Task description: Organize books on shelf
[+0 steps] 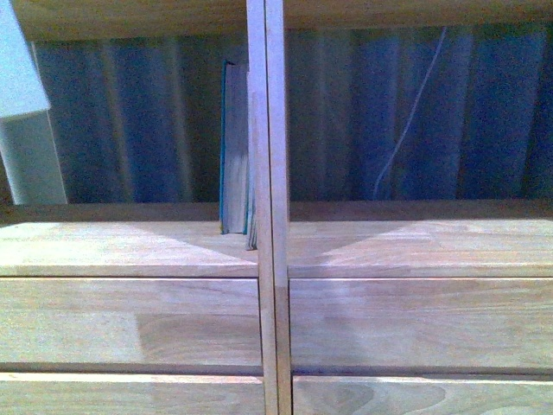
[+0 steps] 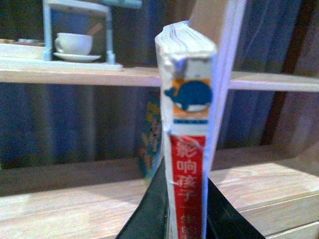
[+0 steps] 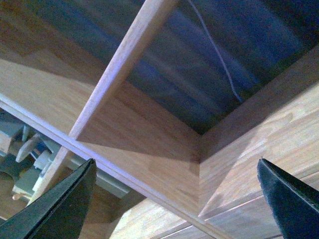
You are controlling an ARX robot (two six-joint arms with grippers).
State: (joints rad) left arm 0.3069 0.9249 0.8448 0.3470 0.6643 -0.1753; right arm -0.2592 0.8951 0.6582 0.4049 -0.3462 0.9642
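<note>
Landmark: the shelf's (image 1: 130,251) double central upright (image 1: 265,130).

1. Left gripper (image 2: 185,201): closed on the white paperback (image 2: 188,99). The black fingers (image 2: 149,214) clamp the lower part of the book from both sides. The book stands upright with its red-lettered spine facing the wrist camera. It is well to the left of the central upright and above the shelf board.
2. Right gripper (image 3: 175,164): jaws spread wide, with nothing between them. It faces a bare shelf compartment beside the central upright. A white cable (image 3: 217,55) hangs down the blue curtain (image 3: 259,35) behind that compartment.
3. Teal books (image 1: 233,147): these stand upright on the shelf board and touch the left side of the central upright.
4. A cup (image 2: 74,43) on a saucer (image 2: 77,57) sits on the higher board, well apart from the central upright.
</note>
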